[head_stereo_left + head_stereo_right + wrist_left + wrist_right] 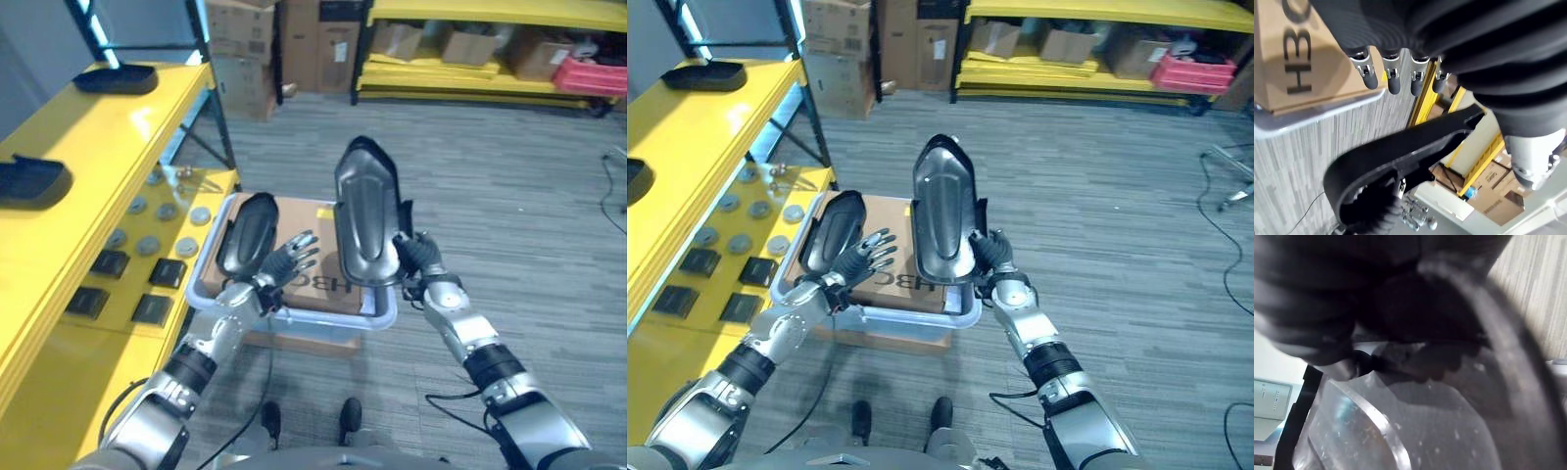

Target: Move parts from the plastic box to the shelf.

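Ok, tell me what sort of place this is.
Probably a warehouse or parts storeroom: yellow shelf with small parts laid out, cardboard boxes stacked against the far wall, and more yellow racking holding cartons.

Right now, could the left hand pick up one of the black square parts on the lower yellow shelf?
Probably yes: the left hand is open and empty, and the square parts lie uncovered on the lower shelf nearby.

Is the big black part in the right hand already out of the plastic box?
Out: the right hand holds the big black part upright above the plastic box.
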Controlling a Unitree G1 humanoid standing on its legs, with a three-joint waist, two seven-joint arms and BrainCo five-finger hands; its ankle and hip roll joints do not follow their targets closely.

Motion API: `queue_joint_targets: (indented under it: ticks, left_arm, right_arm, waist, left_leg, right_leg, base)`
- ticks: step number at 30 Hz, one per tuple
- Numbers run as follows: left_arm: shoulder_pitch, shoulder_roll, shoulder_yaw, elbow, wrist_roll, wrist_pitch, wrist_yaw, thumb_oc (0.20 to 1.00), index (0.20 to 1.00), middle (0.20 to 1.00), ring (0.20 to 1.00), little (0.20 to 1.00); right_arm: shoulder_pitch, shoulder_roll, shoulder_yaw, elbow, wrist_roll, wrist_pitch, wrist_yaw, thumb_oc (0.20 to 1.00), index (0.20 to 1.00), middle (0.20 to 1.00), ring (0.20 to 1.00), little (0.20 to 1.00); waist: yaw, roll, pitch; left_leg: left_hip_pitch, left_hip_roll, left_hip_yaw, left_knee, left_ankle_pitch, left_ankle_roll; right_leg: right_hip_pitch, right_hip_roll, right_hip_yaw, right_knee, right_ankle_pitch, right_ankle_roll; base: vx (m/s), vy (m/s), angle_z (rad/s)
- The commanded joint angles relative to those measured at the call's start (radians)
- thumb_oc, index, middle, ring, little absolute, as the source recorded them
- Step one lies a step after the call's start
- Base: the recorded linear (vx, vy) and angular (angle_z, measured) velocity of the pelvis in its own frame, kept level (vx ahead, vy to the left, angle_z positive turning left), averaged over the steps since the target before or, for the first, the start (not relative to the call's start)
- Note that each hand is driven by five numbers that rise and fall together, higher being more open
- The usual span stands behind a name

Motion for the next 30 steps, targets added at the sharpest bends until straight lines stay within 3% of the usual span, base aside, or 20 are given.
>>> queue_joint_targets:
  ticks: [1,14,17,26,28,30]
  left_arm:
    - [-0.045,-0.018,-0.039,0.089,-0.047,0.022,0.031,1.000,1.000,1.000,1.000,1.000]
    - [-0.067,-0.035,-0.115,0.090,0.030,0.069,0.033,1.000,1.000,1.000,1.000,1.000]
    - [-0.059,-0.039,-0.127,0.078,-0.024,0.085,0.058,1.000,1.000,1.000,1.000,1.000]
    - [-0.044,-0.045,-0.138,0.078,0.023,0.004,0.045,1.000,1.000,1.000,1.000,1.000]
    - [-0.040,-0.046,-0.138,0.076,0.012,-0.002,0.046,0.539,0.539,0.539,0.539,0.539]
    - [-0.033,-0.047,-0.137,0.073,0.003,-0.008,0.043,0.235,0.235,0.235,0.235,0.235]
  right_arm:
    - [-0.081,0.017,0.011,0.006,0.021,-0.053,0.025,0.200,0.200,0.200,0.200,0.200]
    - [-0.061,0.076,0.051,0.009,0.063,-0.046,0.045,0.200,0.200,0.200,0.200,0.200]
    - [-0.053,0.086,0.061,0.012,0.059,-0.024,0.066,0.200,0.200,0.200,0.200,0.200]
    - [-0.031,0.134,0.114,0.035,0.049,-0.015,0.101,0.200,0.200,0.200,0.200,0.200]
    - [-0.030,0.141,0.121,0.033,0.040,-0.008,0.106,0.200,0.200,0.200,0.200,0.200]
    - [-0.030,0.145,0.128,0.031,0.032,-0.003,0.110,0.200,0.200,0.200,0.200,0.200]
  waist:
    - [0.033,-0.017,-0.067]
    - [0.004,-0.022,-0.101]
    - [0.003,-0.023,-0.105]
    - [0.010,-0.026,-0.107]
    - [0.010,-0.026,-0.106]
    - [0.011,-0.026,-0.107]
  left_leg:
    - [-0.047,0.033,0.007,0.035,-0.055,-0.019]
    - [-0.027,0.042,0.036,0.040,-0.070,-0.019]
    - [-0.025,0.041,0.036,0.036,-0.072,-0.019]
    - [-0.021,0.040,0.035,0.032,-0.075,-0.018]
    - [-0.020,0.041,0.034,0.031,-0.075,-0.018]
    - [-0.018,0.041,0.034,0.029,-0.074,-0.019]
  right_leg:
    - [0.031,-0.080,0.019,0.041,-0.087,0.093]
    - [0.038,-0.076,0.036,0.025,-0.087,0.093]
    - [0.039,-0.078,0.034,0.022,-0.087,0.095]
    - [0.041,-0.079,0.030,0.019,-0.087,0.094]
    - [0.042,-0.079,0.029,0.017,-0.088,0.094]
    - [0.044,-0.079,0.028,0.016,-0.088,0.093]
  base:
    - [0.03,-0.017,-0.12]
    - [0.01,-0.007,-0.05]
    - [0.00,0.000,0.00]
    - [0.00,0.000,0.00]
    - [0.00,0.000,0.00]
    - [0.00,0.000,0.00]
